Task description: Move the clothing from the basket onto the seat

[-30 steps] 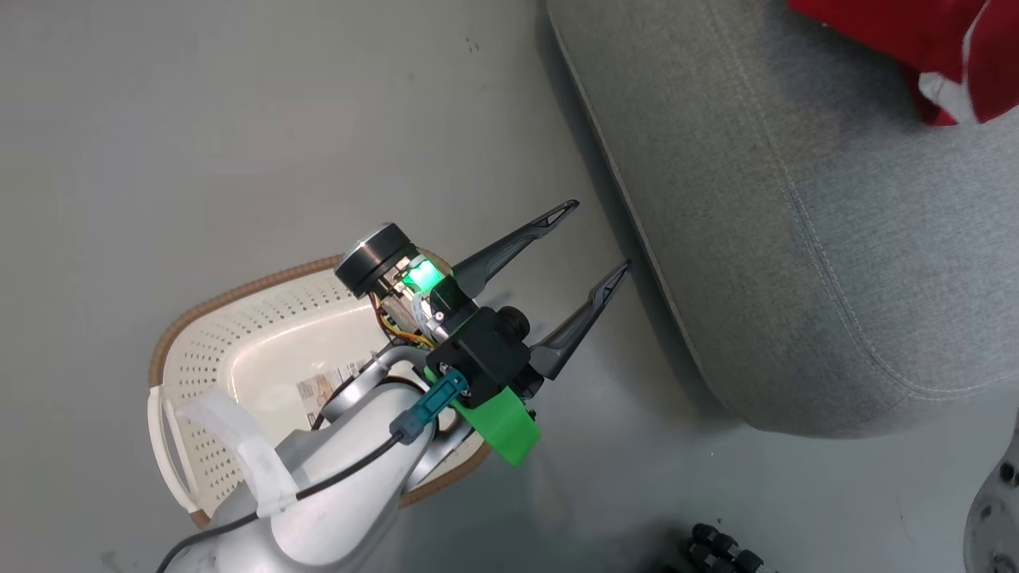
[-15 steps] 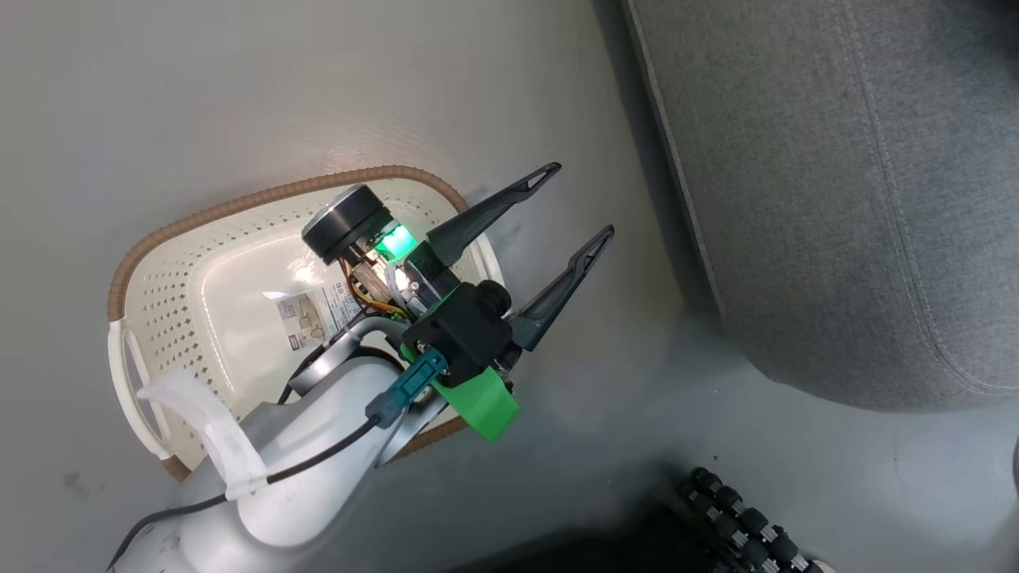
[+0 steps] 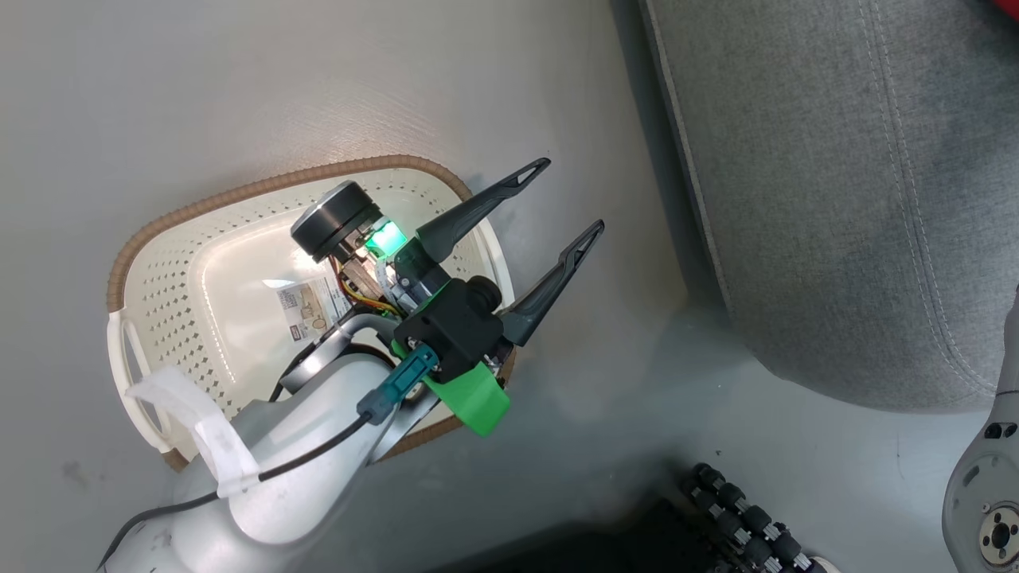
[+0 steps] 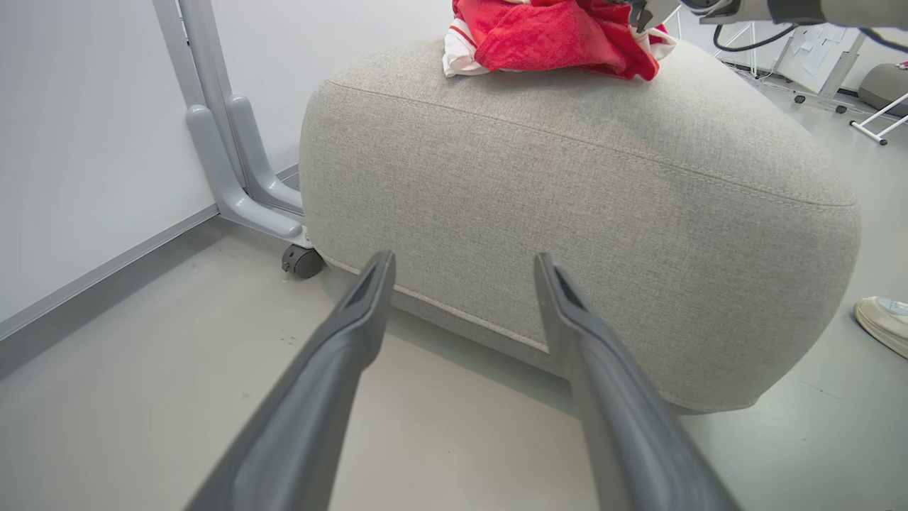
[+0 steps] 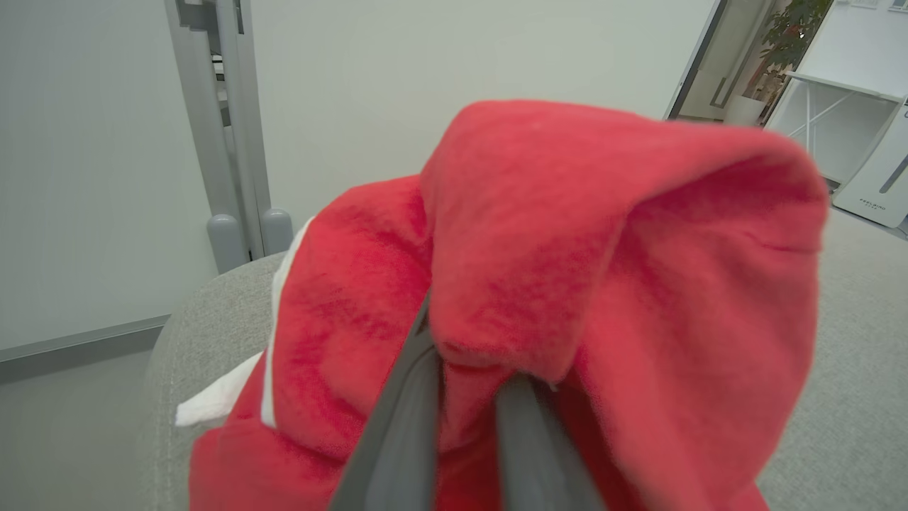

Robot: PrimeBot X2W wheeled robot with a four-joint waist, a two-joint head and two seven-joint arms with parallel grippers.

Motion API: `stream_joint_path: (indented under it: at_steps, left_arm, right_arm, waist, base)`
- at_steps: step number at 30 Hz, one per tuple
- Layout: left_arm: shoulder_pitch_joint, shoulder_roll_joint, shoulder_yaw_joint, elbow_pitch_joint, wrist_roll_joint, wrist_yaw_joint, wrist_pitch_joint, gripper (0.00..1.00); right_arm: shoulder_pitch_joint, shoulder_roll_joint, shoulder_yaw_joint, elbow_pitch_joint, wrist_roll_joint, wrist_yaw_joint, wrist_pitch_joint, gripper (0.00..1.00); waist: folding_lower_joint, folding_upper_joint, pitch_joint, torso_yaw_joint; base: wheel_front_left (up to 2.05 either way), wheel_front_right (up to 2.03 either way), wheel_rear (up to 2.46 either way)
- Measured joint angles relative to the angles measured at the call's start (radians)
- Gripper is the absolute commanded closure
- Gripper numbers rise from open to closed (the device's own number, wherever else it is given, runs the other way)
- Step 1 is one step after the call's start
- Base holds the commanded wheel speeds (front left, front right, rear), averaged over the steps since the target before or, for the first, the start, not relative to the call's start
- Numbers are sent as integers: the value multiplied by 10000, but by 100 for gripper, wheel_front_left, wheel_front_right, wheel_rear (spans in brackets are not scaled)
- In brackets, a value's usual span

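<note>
The cream basket stands on the floor with just a label sticker on its bottom. My left gripper hangs open over its right end, fingers pointing at the grey seat, nothing between them. In the left wrist view the open left gripper faces the seat's side, and red clothing with white trim lies bunched on top. My right gripper is shut on the red clothing, which drapes over and hides its fingertips above the seat.
A grey frame leg on a castor stands by the seat's far-left corner, against a white wall. A shoe lies on the floor at the right. Black rollers and my right arm's pale joint sit low in the head view.
The head camera has swung, so the basket shows more fully and the red clothing has slid out at the top right. Both grippers keep their states.
</note>
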Motion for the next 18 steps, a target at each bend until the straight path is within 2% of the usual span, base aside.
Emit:
stream_joint_path:
  at_steps: [1,2,3,4,18]
  left_arm:
    - [0,10,-8,21,-12,2,-8,0]
    - [0,12,-13,46,-15,10,-12,0]
    - [0,8,-25,65,-17,35,-17,0]
    - [0,0,-36,90,-36,44,-27,0]
    - [660,-372,44,717,-562,387,-362,0]
  right_arm:
    - [29,2,13,56,40,2,0,100]
    - [66,2,19,115,56,2,0,74]
    - [110,2,33,165,59,2,0,20]
    - [169,4,50,226,86,0,0,0]
    - [2620,50,1116,-433,493,0,0,0]
  waist:
    - [0,0,-48,-6]
    - [0,0,-102,-12]
    - [0,0,-155,-16]
    - [0,0,-227,-18]
    - [-1,0,-1966,-85]
  base:
    - [0,0,0]
    - [0,0,0]
    - [0,0,0]
    - [0,0,0]
    - [0,0,0]
